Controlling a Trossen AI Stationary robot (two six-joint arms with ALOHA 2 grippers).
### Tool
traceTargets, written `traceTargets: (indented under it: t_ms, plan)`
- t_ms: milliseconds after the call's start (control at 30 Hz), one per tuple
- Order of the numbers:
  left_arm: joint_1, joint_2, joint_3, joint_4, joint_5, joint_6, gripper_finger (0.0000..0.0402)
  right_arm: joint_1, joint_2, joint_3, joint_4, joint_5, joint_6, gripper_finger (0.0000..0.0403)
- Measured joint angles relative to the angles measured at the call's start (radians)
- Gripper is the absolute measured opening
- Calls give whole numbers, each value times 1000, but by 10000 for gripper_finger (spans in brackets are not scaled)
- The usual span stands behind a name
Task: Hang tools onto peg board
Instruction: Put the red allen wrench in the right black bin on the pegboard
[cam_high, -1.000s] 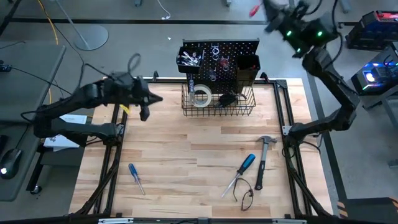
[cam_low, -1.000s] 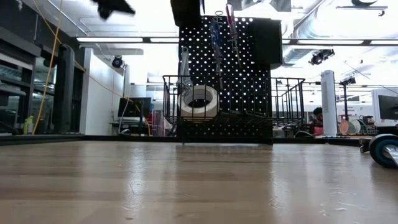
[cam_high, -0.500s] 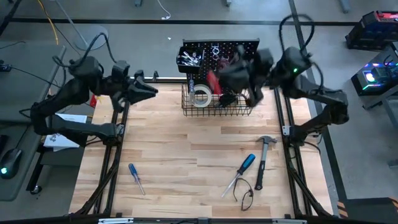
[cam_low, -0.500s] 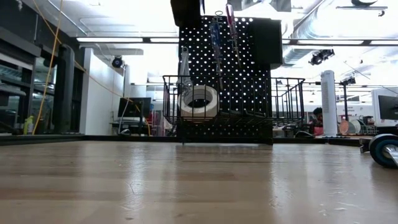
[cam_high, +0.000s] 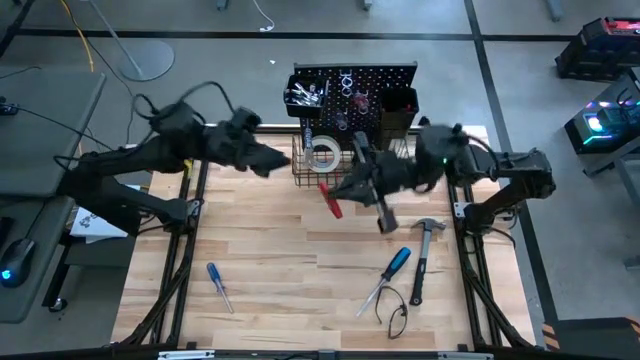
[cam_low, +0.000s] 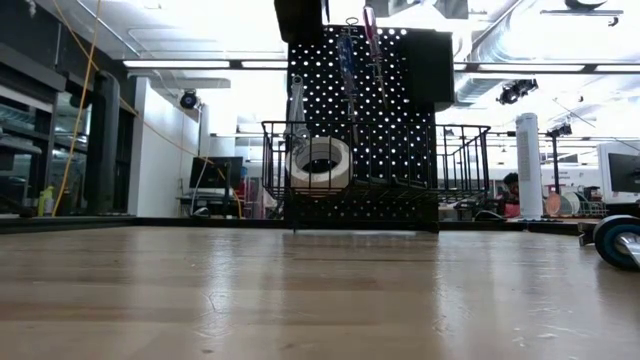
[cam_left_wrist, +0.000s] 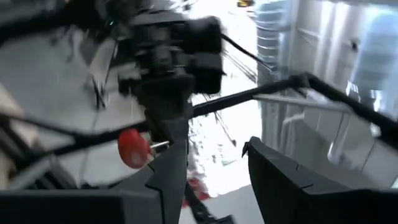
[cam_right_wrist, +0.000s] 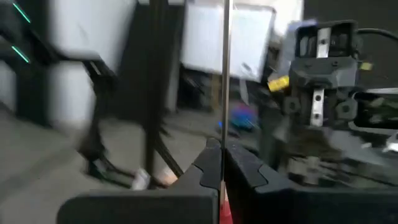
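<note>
High view shows the right pincer (cam_high: 345, 190) near the middle of the frame, just below the wire basket (cam_high: 350, 172), pressed together on a red-handled screwdriver (cam_high: 330, 199). That tool's red handle lies on a slant, running from upper left to lower right; in the right wrist view its thin metal shaft (cam_right_wrist: 224, 68) rises straight up out of the closed fingers (cam_right_wrist: 239, 165). The left pincer (cam_high: 272, 160) hangs left of the basket, at the upper left of the surface (cam_high: 300, 270), its tip aimed rightward; the left wrist view shows its fingers (cam_left_wrist: 280, 177) spread apart with nothing between them. The peg board (cam_high: 355, 95) stands at the top centre, with a white tape roll (cam_high: 322, 152) in the basket, seen upright on its edge in the low view (cam_low: 320, 163). On the surface lie a blue-handled screwdriver (cam_high: 217, 284) at lower left, tip toward lower right; a second blue-handled screwdriver (cam_high: 390, 272) at lower right, slanting from upper right to lower left; a hammer (cam_high: 421, 258) just right of it, long axis near vertical, head at the top; and a pair of glasses below them, too small to tell which way they point.
</note>
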Motion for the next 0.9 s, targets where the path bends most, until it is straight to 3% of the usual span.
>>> traceTargets:
  t_ms: [167,367,700,800,900]
  plan:
    - [-42,51,-1,-12,31,-166,154,97,49,78,-169,284,-199,0]
    - [-66,48,-1,-87,130,-167,154,157,175,230,-354,526,-349,0]
    - [-99,-55,-1,-404,137,-133,154,174,473,597,-723,793,-401,0]
    - [-107,-78,0,-513,136,-114,154,175,493,568,-683,888,-462,0]
    - [-114,-85,0,-603,121,-79,154,176,507,559,-681,906,-503,0]
